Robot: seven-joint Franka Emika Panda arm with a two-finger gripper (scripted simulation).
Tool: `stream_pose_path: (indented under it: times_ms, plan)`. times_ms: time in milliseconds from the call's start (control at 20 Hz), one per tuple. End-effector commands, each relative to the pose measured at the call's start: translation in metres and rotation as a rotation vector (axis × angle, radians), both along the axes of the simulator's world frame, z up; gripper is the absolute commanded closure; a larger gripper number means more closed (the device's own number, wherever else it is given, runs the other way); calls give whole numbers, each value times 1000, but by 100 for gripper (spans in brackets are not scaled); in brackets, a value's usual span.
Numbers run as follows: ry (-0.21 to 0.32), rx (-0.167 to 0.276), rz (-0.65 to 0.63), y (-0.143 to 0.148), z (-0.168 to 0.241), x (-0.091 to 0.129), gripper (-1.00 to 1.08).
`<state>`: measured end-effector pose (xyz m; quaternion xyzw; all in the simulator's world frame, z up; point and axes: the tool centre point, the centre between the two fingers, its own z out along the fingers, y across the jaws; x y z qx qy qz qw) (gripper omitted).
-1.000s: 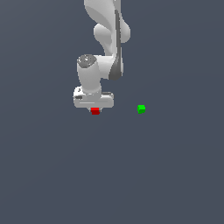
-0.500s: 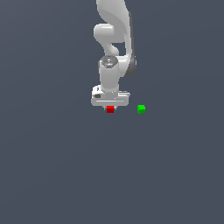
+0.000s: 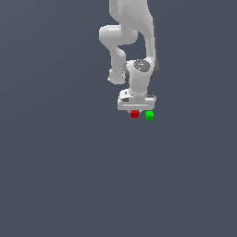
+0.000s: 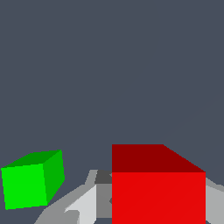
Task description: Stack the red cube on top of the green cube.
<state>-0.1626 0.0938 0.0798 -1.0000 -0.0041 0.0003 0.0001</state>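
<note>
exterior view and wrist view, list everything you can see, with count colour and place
red cube: one, bright red, directly under the gripper, between its fingers in the wrist view, just to the exterior view's left of the green cube
green cube: one, bright green, beside the red cube on the exterior view's right; a gap shows between them in the wrist view
surface: one, plain dark grey-blue, fills the background of both views
gripper: one, white and grey, closed on the red cube
arm: one, white, coming down from the top of the exterior view
</note>
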Motion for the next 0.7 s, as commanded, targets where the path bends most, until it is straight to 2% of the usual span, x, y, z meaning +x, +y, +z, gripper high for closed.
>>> stream_pose_path:
  times_ms: [0,350,650]
  plan:
    - [-1,0,-1,24,-4,-7,108]
    - [-1,1,-1,75,-14,-21,108]
    - [-1,0,-1,100,-19,-27,108]
